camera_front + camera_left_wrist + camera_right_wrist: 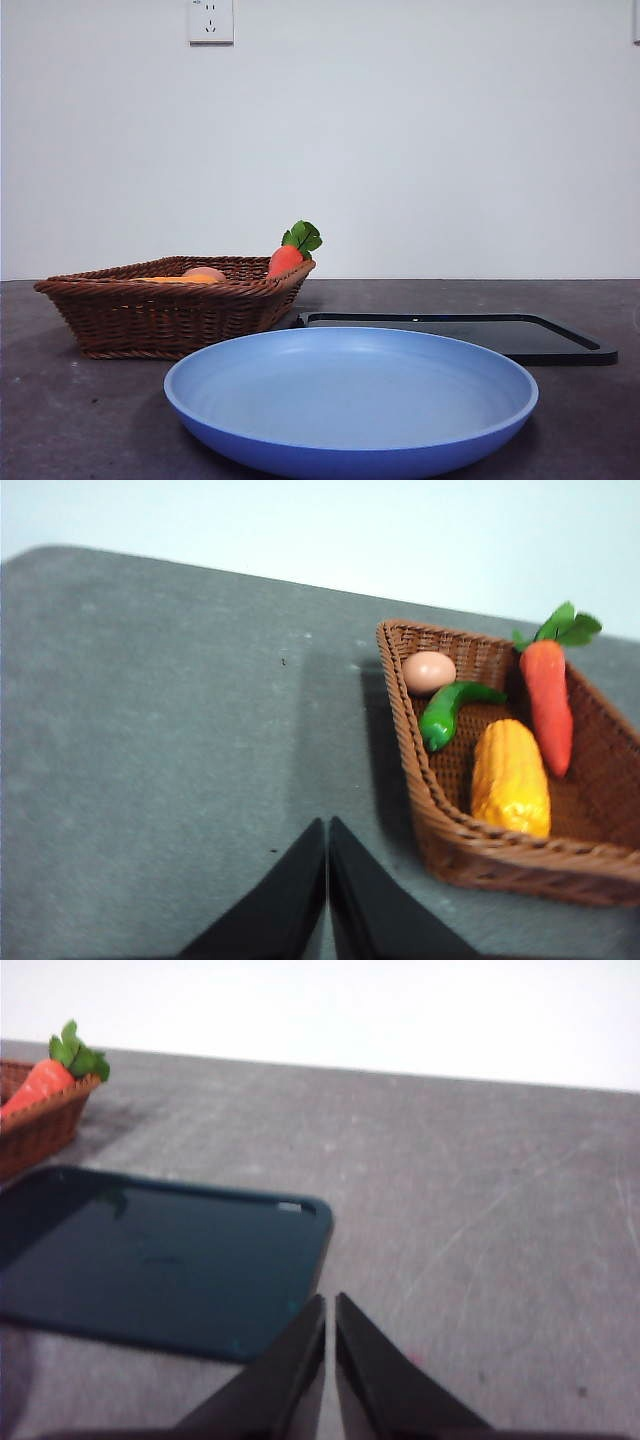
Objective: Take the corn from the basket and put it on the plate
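The yellow-orange corn (511, 778) lies inside the brown wicker basket (480, 852), between a green pepper and a carrot. From the front only a thin orange sliver of the corn (172, 280) peeks over the basket (170, 315) rim. The light-blue plate (350, 400) sits nearest the camera, right of the basket. My left gripper (327, 825) is shut over bare table beside the basket, holding nothing. My right gripper (329, 1300) is shut too, hovering at the corner of the black tray.
A red-orange carrot (548, 702) with green leaves, a green pepper (445, 710) and a peach-coloured egg (429, 671) share the basket. A flat black tray (470, 333) lies behind the plate to the right. A white wall backs the grey table.
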Controlling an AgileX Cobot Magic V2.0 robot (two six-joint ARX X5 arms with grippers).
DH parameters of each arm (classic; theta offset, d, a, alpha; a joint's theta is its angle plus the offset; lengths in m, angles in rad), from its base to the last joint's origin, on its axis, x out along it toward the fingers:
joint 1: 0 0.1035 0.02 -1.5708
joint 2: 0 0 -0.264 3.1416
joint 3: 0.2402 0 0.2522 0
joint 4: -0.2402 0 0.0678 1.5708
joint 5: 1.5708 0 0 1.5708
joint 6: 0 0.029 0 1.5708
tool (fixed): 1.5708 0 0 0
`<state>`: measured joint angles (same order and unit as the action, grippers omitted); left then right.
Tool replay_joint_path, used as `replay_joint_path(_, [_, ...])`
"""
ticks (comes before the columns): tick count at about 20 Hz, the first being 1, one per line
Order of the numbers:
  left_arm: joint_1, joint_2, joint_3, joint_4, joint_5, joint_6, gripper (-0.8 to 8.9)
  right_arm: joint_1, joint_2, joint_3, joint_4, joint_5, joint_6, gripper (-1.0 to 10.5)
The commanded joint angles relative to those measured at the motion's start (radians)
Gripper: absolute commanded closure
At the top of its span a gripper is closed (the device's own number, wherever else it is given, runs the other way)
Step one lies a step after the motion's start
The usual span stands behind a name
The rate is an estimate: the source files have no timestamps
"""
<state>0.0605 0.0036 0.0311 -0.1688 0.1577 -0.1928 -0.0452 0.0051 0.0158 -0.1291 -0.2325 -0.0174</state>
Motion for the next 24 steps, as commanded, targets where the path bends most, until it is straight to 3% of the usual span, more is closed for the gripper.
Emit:
replay_joint_path(1, [0.001,0.000,-0.027,0.013,-0.002,-0.105,8.09,0.000,-0.002,-0.004,0.061,-0.003,0.044,9.4])
replay_joint_path(5, [0.001,0.000,-0.027,0.013,-0.002,-0.113,8.09,0.000,-0.002,-0.004,0.145,-0.003,0.084,9.4])
replay_joint_path(8, [0.001,0.000,-0.026,0.016,-0.001,-0.146,8.09,0.000,-0.002,-0.001,0.154,-0.002,0.171,9.4])
replay_joint_path(12, [0.001,0.000,-0.024,0.039,-0.001,-0.210,8.09,0.000,-0.002,-0.001,0.143,0.009,0.232,9.4])
replay_joint_path(17, [0.001,0.000,0.011,0.040,-0.001,-0.231,8.09,0.000,-0.002,0.008,0.148,-0.004,0.340,9.4])
replay_joint_path(24, [0.001,0.013,0.125,0.016,0.041,-0.272,8.09,0.002,0.000,0.099,0.121,-0.006,0.393,9.4])
